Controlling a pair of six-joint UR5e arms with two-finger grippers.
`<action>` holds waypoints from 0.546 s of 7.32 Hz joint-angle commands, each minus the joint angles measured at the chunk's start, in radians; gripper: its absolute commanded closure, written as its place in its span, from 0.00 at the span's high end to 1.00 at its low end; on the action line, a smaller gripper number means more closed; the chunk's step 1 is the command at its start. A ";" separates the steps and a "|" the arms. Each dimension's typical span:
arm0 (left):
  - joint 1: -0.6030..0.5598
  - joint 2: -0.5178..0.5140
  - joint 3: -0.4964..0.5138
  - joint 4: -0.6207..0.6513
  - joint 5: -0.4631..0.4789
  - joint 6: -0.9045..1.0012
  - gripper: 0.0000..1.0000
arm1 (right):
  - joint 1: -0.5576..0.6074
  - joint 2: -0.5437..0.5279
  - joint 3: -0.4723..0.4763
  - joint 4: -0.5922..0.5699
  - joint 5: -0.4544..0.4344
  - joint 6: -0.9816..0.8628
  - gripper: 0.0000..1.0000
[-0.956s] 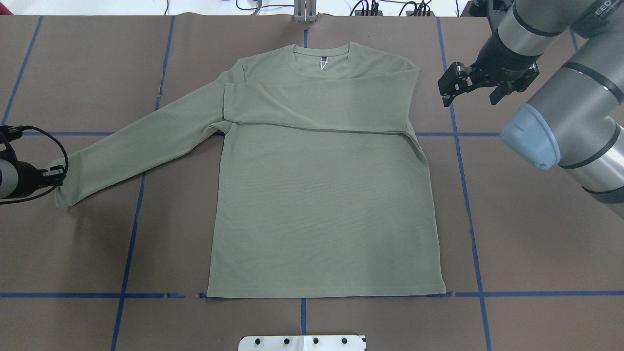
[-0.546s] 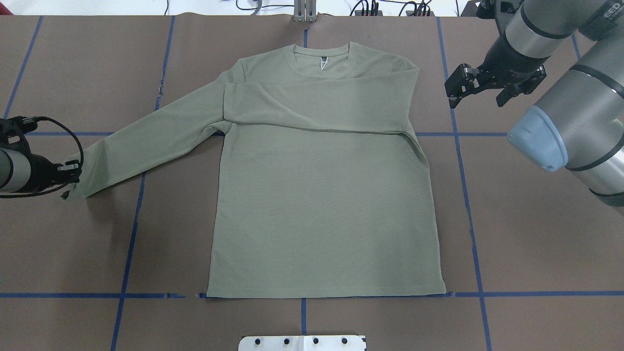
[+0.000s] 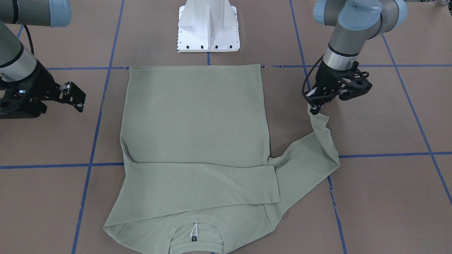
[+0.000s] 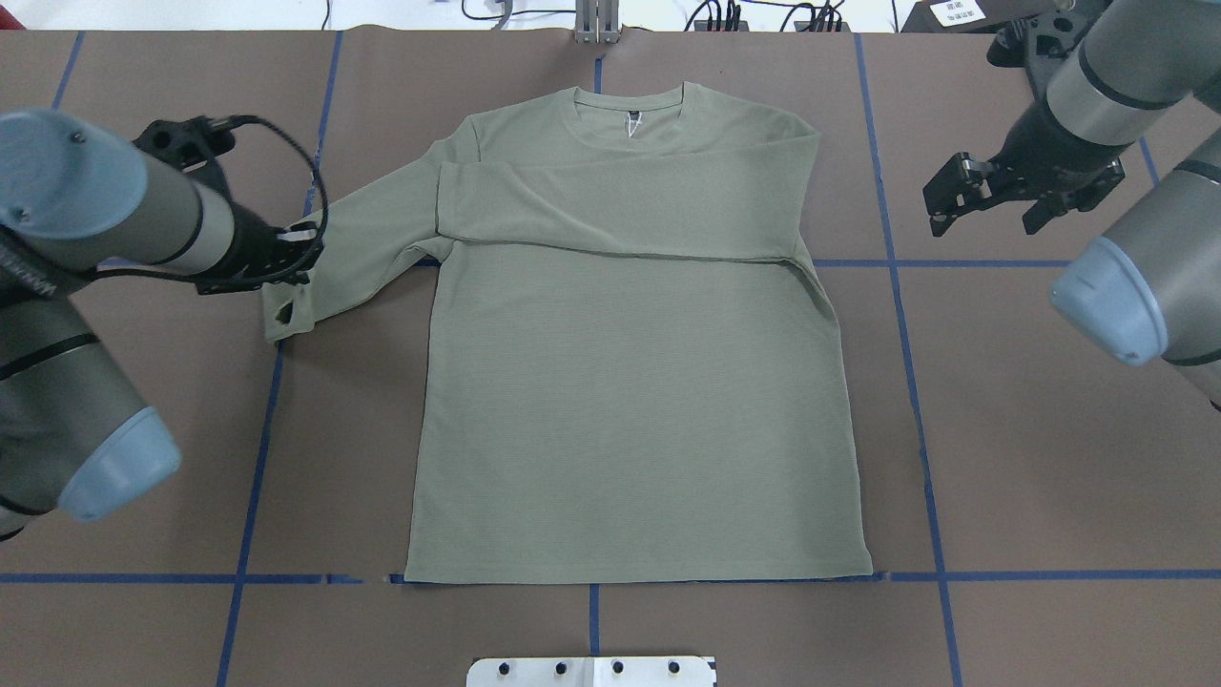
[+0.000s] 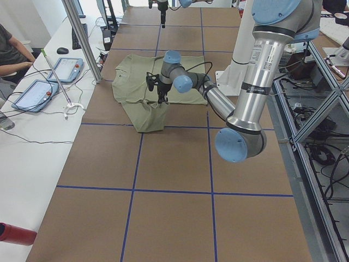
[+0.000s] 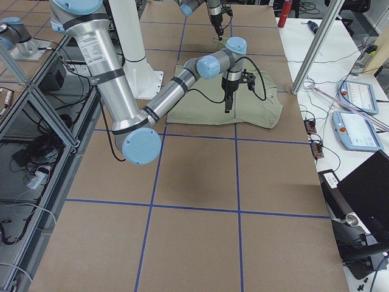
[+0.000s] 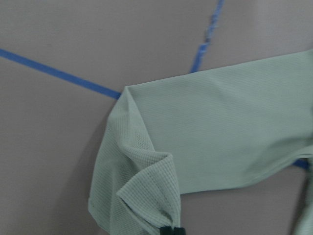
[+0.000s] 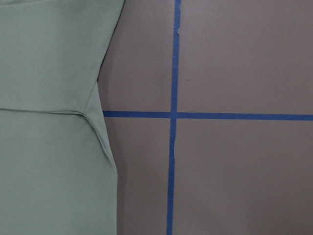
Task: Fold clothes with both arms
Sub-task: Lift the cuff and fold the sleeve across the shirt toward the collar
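The sage-green long-sleeved shirt lies flat on the brown table, collar at the far edge, white neck tag showing. One sleeve is folded across the chest. My left gripper is shut on the cuff of the other sleeve, which hangs lifted and bunched beside the shirt's body. In the front-facing view the cuff dangles from the left gripper. The left wrist view shows the crumpled sleeve. My right gripper is open, off the shirt's far right side, holding nothing.
Blue tape lines grid the brown table cover. The white pedestal base stands at the robot's edge. Cables lie along the far edge. A person sits at a side bench with tablets.
My left gripper has carried the sleeve cuff inward toward the shirt's body and lifted it, so the sleeve now folds back. The right gripper has drifted away from the shirt, still open.
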 commanded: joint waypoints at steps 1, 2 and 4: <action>0.006 -0.233 0.068 0.115 -0.056 -0.086 0.00 | 0.051 -0.116 0.037 0.003 -0.001 -0.112 1.00; 0.007 -0.353 0.139 0.111 -0.063 -0.144 0.00 | 0.078 -0.187 0.053 0.017 -0.005 -0.177 1.00; -0.005 -0.627 0.383 0.059 -0.066 -0.244 0.00 | 0.147 -0.294 0.045 0.086 0.010 -0.278 1.00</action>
